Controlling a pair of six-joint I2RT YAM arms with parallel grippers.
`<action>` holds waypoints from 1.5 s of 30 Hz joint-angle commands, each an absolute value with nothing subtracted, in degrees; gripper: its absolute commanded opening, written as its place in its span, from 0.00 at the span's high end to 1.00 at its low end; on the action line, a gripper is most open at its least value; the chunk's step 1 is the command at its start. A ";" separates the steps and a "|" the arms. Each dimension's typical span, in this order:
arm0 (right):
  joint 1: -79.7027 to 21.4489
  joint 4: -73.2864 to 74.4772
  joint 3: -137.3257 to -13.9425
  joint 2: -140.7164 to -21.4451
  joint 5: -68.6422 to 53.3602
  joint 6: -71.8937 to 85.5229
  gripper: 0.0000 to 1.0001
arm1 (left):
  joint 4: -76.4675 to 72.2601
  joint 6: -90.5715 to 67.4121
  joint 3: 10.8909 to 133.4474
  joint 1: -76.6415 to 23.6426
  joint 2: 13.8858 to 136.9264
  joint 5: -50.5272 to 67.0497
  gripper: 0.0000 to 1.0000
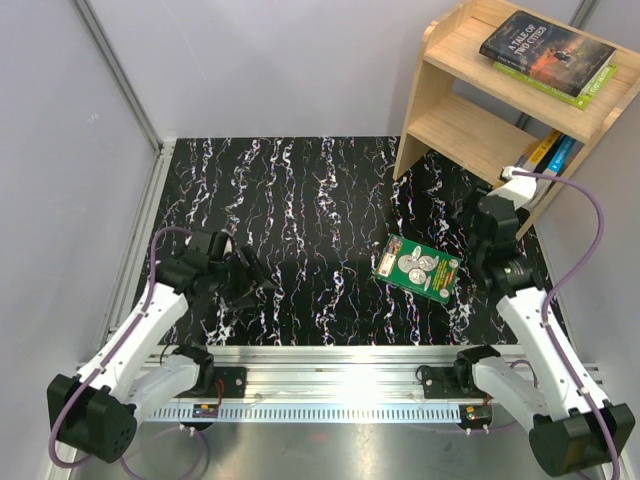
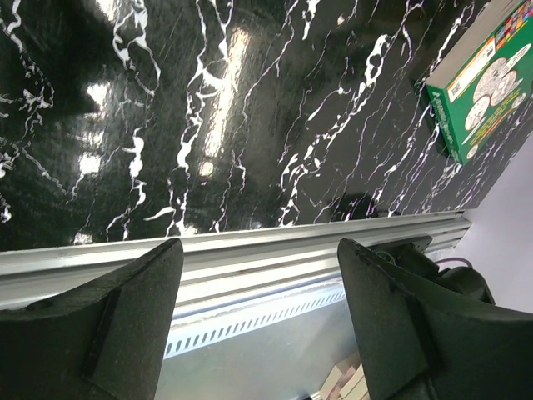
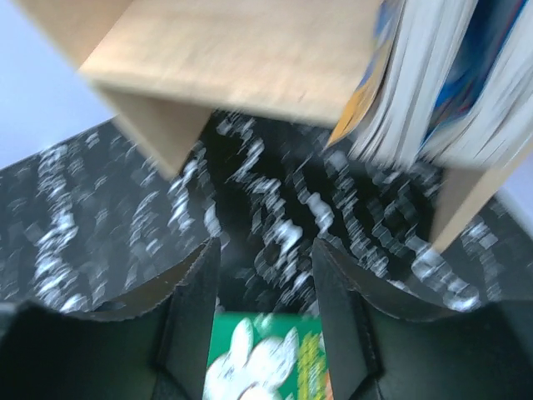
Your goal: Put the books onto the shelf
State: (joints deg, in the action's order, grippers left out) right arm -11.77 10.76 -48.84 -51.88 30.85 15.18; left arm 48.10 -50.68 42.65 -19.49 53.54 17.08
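1. From above: the table (image 1: 300,200) lies open across its left and middle. Its near edge is the rail (image 1: 330,385), and the shelf (image 1: 462,132) fills the far right corner.
2. The coin book (image 1: 416,268) lies flat and skewed on the table, right of centre, just beside my right forearm and apart from the shelf. On the shelf's top board a dark book (image 1: 545,50) lies on a lime book (image 1: 590,88). More books (image 1: 556,152) stand on the lower board at its right end.
3. My left arm reaches in from the near left corner. My left pincer (image 1: 262,285) is low over the table, well apart from the coin book. My right arm rises along the right side, with my right pincer (image 1: 472,215) near the shelf's front foot.
4. Left wrist: my left pincer (image 2: 258,275) is spread wide, gripping nothing. The rail (image 2: 250,254) crosses the gap, with open table (image 2: 250,125) beyond. The coin book (image 2: 483,79) sits in the far right corner of the view.
5. Right wrist, blurred: my right pincer (image 3: 265,250) has its fingers apart, with table (image 3: 83,183) showing between the tips. The shelf (image 3: 233,50) stands close ahead, and the standing books (image 3: 433,92) are up right.
6. A green cover (image 3: 266,358) shows low in the gap — the coin book.
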 commanded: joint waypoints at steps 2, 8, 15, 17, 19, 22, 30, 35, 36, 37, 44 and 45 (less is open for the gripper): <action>-13.71 24.07 -48.70 -51.05 19.05 30.48 0.40 | 42.11 -51.33 44.73 -19.16 56.24 17.57 0.21; -13.71 31.89 -49.56 -64.13 8.52 37.97 0.30 | 39.82 -50.10 49.04 -19.95 64.75 17.84 0.18; -13.19 34.63 -52.38 -77.33 10.19 35.24 0.27 | 38.50 -51.94 52.91 -25.13 69.52 16.70 0.18; -10.73 34.46 -52.21 -81.10 8.53 35.68 0.27 | 38.85 -52.38 52.91 -26.19 69.26 16.00 0.18; -8.36 33.32 -51.59 -82.61 7.39 36.82 0.28 | 39.89 -52.38 52.56 -26.19 68.30 15.73 0.18; -4.67 32.35 -50.54 -83.41 8.86 38.23 0.27 | 41.39 -52.03 52.47 -26.28 67.24 14.59 0.18; -1.50 34.90 -52.21 -87.09 16.44 37.27 0.23 | 42.36 -52.30 51.15 -26.28 65.65 13.45 0.18; -1.49 32.09 -51.07 -91.48 10.91 38.67 0.25 | 42.45 -52.38 51.06 -26.28 66.09 13.27 0.19; -1.58 31.56 -50.80 -91.67 9.77 39.63 0.26 | 42.36 -52.38 51.06 -26.19 66.18 13.18 0.19; -1.67 30.94 -49.84 -91.58 7.32 40.33 0.27 | 42.36 -52.30 50.98 -26.28 66.18 13.27 0.19; -9.98 30.05 -48.16 -84.82 3.25 47.37 0.28 | 40.61 -52.47 48.96 -26.19 67.06 14.06 0.19; -11.59 31.54 -48.25 -84.12 3.51 49.20 0.28 | 39.74 -52.64 48.61 -26.28 67.32 14.32 0.19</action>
State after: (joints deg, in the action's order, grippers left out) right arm -5.67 28.91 -48.90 -87.07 7.35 43.57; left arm 42.63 -52.25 49.71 -26.20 66.89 14.48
